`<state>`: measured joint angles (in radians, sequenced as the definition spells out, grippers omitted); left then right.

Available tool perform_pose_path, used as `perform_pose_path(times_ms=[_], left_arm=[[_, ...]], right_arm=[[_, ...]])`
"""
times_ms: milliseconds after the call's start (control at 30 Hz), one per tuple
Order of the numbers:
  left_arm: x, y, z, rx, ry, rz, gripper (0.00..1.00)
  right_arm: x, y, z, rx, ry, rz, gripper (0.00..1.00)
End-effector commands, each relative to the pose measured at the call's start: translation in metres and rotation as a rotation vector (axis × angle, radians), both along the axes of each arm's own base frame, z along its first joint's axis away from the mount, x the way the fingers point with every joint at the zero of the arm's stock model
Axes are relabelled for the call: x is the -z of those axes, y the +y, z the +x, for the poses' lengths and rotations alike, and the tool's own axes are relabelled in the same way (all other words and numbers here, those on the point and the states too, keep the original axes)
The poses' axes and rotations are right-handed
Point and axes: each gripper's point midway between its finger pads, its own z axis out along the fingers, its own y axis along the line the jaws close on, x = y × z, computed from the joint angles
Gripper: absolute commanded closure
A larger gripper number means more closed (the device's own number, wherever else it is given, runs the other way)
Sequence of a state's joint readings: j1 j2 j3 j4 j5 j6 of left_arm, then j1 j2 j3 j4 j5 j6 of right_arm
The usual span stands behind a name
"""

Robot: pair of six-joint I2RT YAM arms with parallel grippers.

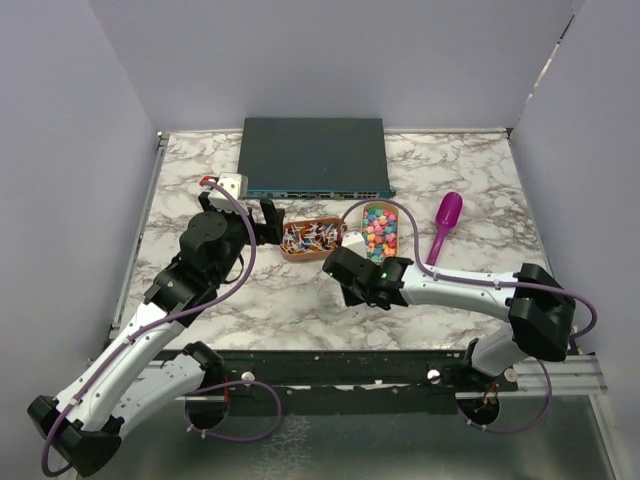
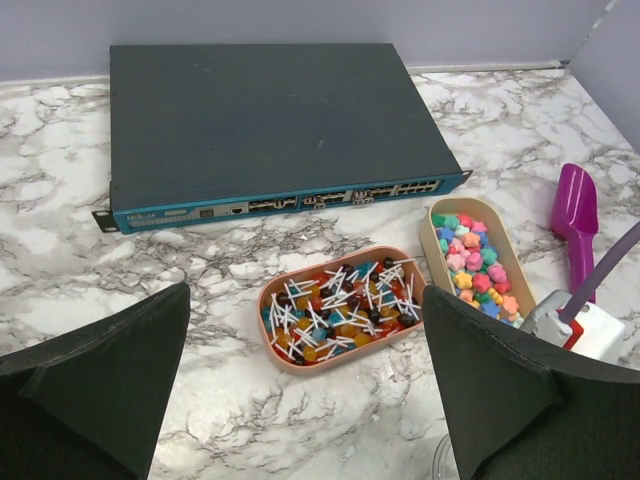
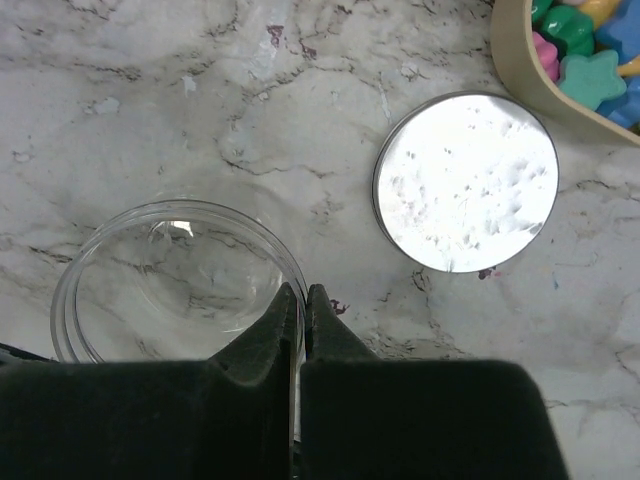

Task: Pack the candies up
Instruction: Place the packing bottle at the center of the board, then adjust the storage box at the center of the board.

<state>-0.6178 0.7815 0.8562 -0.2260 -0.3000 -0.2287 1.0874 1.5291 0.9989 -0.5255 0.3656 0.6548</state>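
The candies [image 1: 379, 230] are small pastel sweets heaped in a beige oval tray [image 1: 364, 214], which the left wrist view also shows with the candies [image 2: 475, 265] inside. A purple scoop [image 1: 446, 222] lies just right of that tray. My right gripper [image 3: 303, 292] is shut on the rim of a clear empty jar [image 3: 170, 270] standing on the marble. The jar's round lid [image 3: 465, 182] lies flat beside it. My left gripper [image 2: 305, 300] hangs open above the table, short of a pink tray of lollipops [image 2: 310, 368], holding nothing.
A dark network switch [image 1: 312, 155] lies at the back of the marble table. The lollipop tray [image 1: 290, 252] sits between the two grippers, left of the candy tray. Grey walls close in the left, right and back sides.
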Motion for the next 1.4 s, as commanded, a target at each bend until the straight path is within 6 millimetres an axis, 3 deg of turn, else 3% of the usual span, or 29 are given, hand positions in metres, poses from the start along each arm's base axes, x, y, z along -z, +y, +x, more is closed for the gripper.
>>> perform_pose_path(times_ms=[0,233,433,633,767,1067,1200,1367], left_arm=[[-0.012,-0.001,-0.002,0.002,-0.018,-0.024,0.01],[-0.009,-0.001,-0.001,0.0,-0.011,-0.021,0.01],[-0.009,-0.001,-0.001,0.0,-0.009,-0.02,0.01],[-0.007,-0.002,0.0,-0.002,-0.005,-0.018,0.01],[-0.007,-0.003,0.0,0.002,-0.003,-0.018,0.01],[-0.006,-0.003,0.0,0.004,-0.001,-0.018,0.01],[-0.008,-0.003,0.0,0.004,-0.004,-0.021,0.01],[-0.01,-0.001,-0.001,-0.001,-0.01,-0.026,0.01]], right_arm=[[0.003,-0.015,-0.007,0.06,-0.017,-0.032,0.99],[0.009,-0.015,-0.011,0.072,-0.021,-0.052,0.99],[0.002,-0.009,-0.012,0.066,-0.028,-0.033,0.79],[-0.018,-0.003,-0.009,0.069,-0.05,-0.004,0.69],[-0.045,0.003,-0.005,0.053,-0.087,0.054,0.62],[-0.091,0.01,0.022,0.075,-0.219,0.039,0.49],[-0.098,0.021,0.04,0.123,-0.27,0.018,0.4],[-0.098,0.033,0.062,0.308,-0.278,0.005,0.41]])
